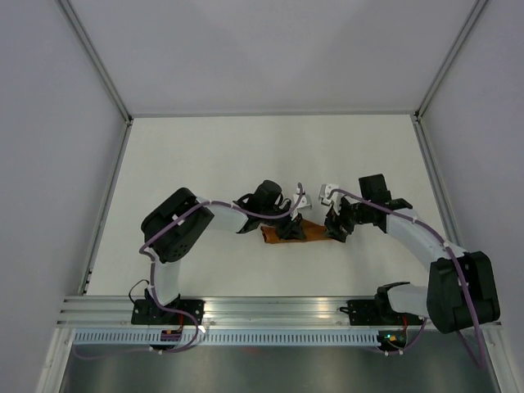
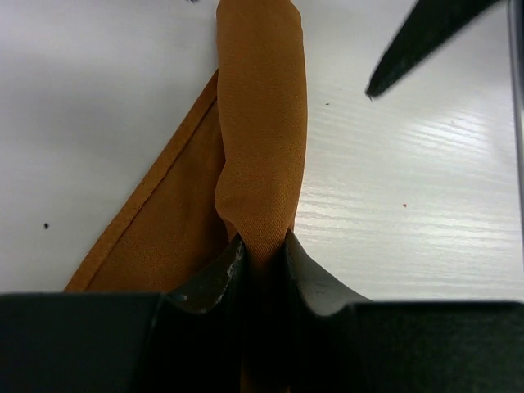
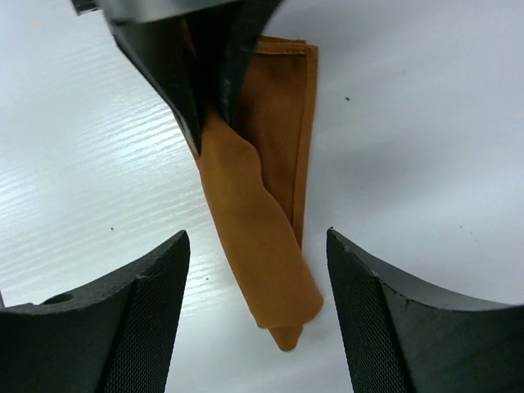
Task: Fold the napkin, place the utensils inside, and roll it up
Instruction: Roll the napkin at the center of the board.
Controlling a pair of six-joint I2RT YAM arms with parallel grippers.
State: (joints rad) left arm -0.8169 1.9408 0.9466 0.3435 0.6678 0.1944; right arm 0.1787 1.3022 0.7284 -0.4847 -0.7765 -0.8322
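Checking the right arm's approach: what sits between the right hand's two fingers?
In the right wrist view, the free end of the rolled napkin lies between the fingers of the open right hand, touching neither; bare table flanks it.

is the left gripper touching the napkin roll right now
Touching. The left wrist view shows the left gripper closed on the middle part of the rolled napkin, the cloth pinched between its two fingers.

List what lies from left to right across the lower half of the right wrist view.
left-side finger → napkin, its rolled end lying in the gap and touching neither finger → right-side finger
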